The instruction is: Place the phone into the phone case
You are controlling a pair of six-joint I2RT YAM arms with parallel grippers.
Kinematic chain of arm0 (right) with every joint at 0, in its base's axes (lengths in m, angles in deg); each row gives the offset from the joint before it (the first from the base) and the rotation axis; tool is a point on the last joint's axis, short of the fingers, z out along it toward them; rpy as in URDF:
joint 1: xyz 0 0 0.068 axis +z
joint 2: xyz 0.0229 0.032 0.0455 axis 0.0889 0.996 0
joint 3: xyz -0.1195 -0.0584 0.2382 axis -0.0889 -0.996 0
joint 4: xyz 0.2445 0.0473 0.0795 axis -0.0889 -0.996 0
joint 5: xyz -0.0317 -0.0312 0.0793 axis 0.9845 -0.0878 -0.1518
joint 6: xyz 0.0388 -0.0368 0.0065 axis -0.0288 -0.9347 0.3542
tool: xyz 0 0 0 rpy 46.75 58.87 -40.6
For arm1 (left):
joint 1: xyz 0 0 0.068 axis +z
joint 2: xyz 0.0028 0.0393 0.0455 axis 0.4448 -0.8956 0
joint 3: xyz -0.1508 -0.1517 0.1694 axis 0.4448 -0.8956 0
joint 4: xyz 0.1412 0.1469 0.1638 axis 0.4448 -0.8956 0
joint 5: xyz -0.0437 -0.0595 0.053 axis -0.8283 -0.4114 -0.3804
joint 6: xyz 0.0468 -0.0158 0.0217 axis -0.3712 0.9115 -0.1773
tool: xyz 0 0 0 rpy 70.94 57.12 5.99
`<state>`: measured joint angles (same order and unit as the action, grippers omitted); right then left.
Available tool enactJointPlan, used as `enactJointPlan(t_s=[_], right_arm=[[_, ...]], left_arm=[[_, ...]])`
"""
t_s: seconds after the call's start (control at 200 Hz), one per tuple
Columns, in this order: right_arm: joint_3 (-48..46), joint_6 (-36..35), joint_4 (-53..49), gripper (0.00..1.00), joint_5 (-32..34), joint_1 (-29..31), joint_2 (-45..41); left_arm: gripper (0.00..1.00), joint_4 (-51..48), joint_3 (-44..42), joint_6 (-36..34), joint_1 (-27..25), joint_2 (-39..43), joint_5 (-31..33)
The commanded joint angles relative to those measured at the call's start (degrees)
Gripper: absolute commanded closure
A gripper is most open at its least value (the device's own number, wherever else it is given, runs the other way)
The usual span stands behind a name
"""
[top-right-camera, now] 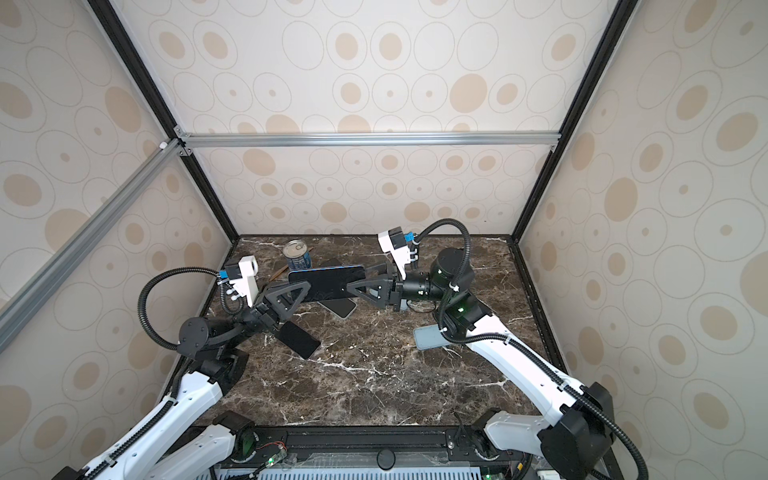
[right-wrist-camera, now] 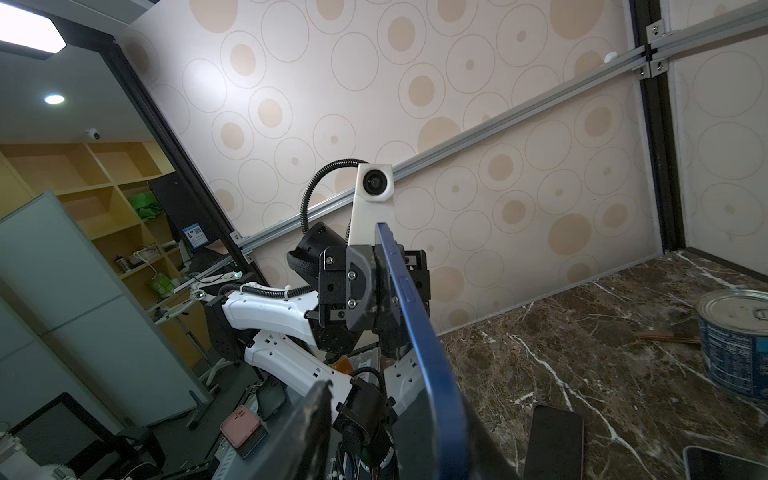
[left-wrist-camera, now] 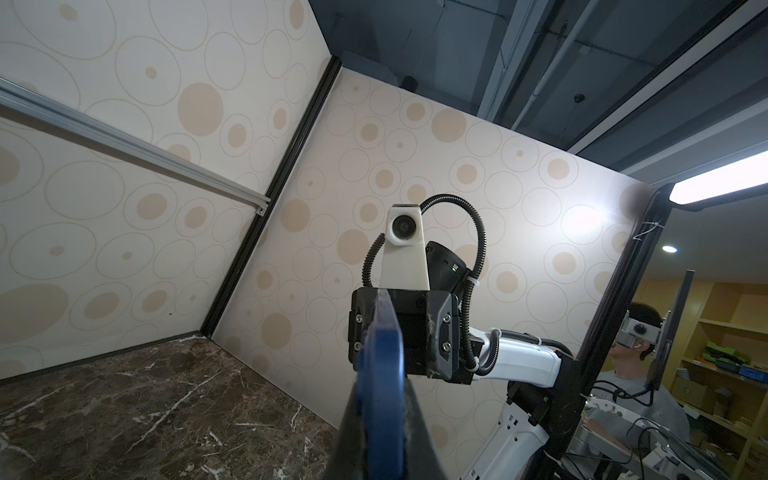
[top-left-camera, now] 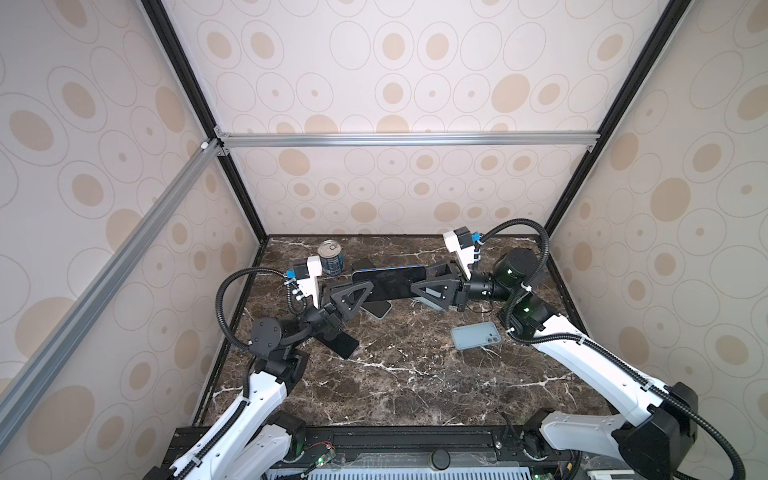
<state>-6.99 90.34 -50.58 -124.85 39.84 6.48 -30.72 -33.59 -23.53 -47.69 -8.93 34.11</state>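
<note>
Fingers first: found the left gripper (top-left-camera: 365, 291) pinched tight on the nine o'clock end of the phone (top-left-camera: 390, 282), held aloft and roughly level in both top views. Found the right gripper (top-left-camera: 419, 291) straddling the three o'clock end. Spotted the phone case (top-left-camera: 476, 336) lying on the table (top-left-camera: 415, 395), well apart at about four o'clock from the phone, and a can (top-left-camera: 330, 257) at ten o'clock. Through the left wrist view, saw the phone (left-wrist-camera: 380, 374) edge-on between dark fingers (left-wrist-camera: 419, 449), running toward the right gripper. Through the right wrist view, noted a gap between one finger (right-wrist-camera: 311, 432) and the phone (right-wrist-camera: 424, 353): partly open, not yet clamped. Judged the step a handover: best to seat the right pair squarely on both faces before loosening the left, then carry level toward the phone case.
</note>
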Motion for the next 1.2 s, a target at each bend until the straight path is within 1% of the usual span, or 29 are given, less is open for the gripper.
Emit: enactJointPlan(t_s=[0.0, 0.055, 0.135, 0.235, 0.255, 0.295, 0.43, 0.55, 0.57, 0.59, 0.655, 0.7, 0.74, 0.765, 0.815, 0.87, 0.9, 0.935, 1.04, 1.085, 1.13, 1.195], right_arm=[[1.61, 0.9, 1.92, 0.61, -1.91, -0.03, 1.05], [2.11, 1.58, 2.31, 0.66, -2.51, -0.03, 1.67], [2.19, 1.48, 1.87, 0.68, -2.38, -0.02, 1.77], [1.65, -1.31, -1.59, 0.89, -0.02, -0.05, 0.77], [1.47, -1.7, -1.99, 0.94, 0.49, -0.09, 0.53], [0.97, -2.04, -2.24, 1.0, 1.27, -0.05, 0.13], [-0.12, -2.49, -2.31, 1.0, 3.06, -0.07, -0.75], [0.58, -4.14, -6.72, 1.0, 6.02, -0.11, -1.98], [0.66, -4.58, -7.74, 1.0, 6.68, -0.21, -2.33], [0.61, -4.96, -8.54, 1.0, 7.46, -0.21, -2.77], [0.21, -6.15, -11.46, 1.0, 10.15, -0.49, -4.44], [-0.65, -6.63, -12.72, 1.0, 12.16, -0.95, -5.93], [-1.37, -6.86, -14.21, 1.0, 14.42, -1.38, -7.31], [-1.7, -7.16, -15.47, 1.0, 15.91, -1.73, -8.3], [-1.97, -8.39, -19.61, 1.0, 19.77, -2.44, -10.11], [-1.69, -11.03, -25.98, 1.0, 26.74, -2.75, -12.83], [-1.51, -13.11, -29.89, 1.0, 31.94, -2.75, -14.2], [-1.3, -15.86, -34.3, 1.0, 37.21, -2.8, -15.43], [0.69, -22.66, -46.86, 1.0, 55.24, -2.75, -17.96], [2.01, -25.61, -52.11, 1.0, 61.88, -2.76, -18.28], [3.57, -28.09, -56.73, 1.0, 68.36, -2.83, -18.11], [5.33, -30.9, -61.85, 1.0, 73.83, -2.89, -18.19]], left_arm=[[1.0, 7.23, 0.3, 3.07, 0.01, -0.57, -0.27], [1.0, 8.43, 0.0, 3.76, 0.01, -1.19, -0.25], [1.0, 9.67, -0.1, 4.27, 0.01, -1.99, -0.41], [1.0, 8.79, 0.06, 3.52, 0.01, -2.21, -0.41], [1.0, 8.2, 0.12, 3.09, 0.01, -2.21, -0.27], [1.0, 6.79, 0.29, 2.25, 0.06, -2.09, 0.03], [1.0, 3.86, 0.33, 0.36, 0.03, -1.5, 1.1], [1.0, 0.36, 0.75, -2.36, 0.01, -0.54, 3.86], [0.97, -0.77, 0.84, -3.03, 0.08, -0.29, 4.66], [0.92, -1.67, 1.14, -3.86, 0.04, -0.06, 5.47], [0.65, -5.85, 2.26, -6.6, 0.03, 0.55, 8.09], [0.52, -8.97, 3.27, -8.65, 0.05, 0.85, 9.81], [0.46, -11.56, 4.17, -10.34, 0.02, 1.01, 11.5], [0.44, -13.41, 4.6, -11.23, 0.06, 1.03, 12.69], [0.43, -16.46, 5.43, -13.18, 0.02, 0.94, 15.15], [0.42, -19.56, 6.23, -14.73, 0.03, 0.51, 17.5], [0.39, -21.43, 6.6, -15.86, 0.01, 0.07, 20.24], [0.37, -23.87, 7.17, -17.2, 0.02, -0.67, 21.74], [0.39, -30.89, 8.58, -21.5, -1.01, -4.19, 26.64], [0.4, -34.59, 9.62, -23.85, -3.37, -6.11, 30.12], [0.4, -38.09, 11.28, -26.8, -7.3, -8.61, 34.8], [0.36, -42.79, 13.87, -29.16, -13.04, -13.56, 39.58]])
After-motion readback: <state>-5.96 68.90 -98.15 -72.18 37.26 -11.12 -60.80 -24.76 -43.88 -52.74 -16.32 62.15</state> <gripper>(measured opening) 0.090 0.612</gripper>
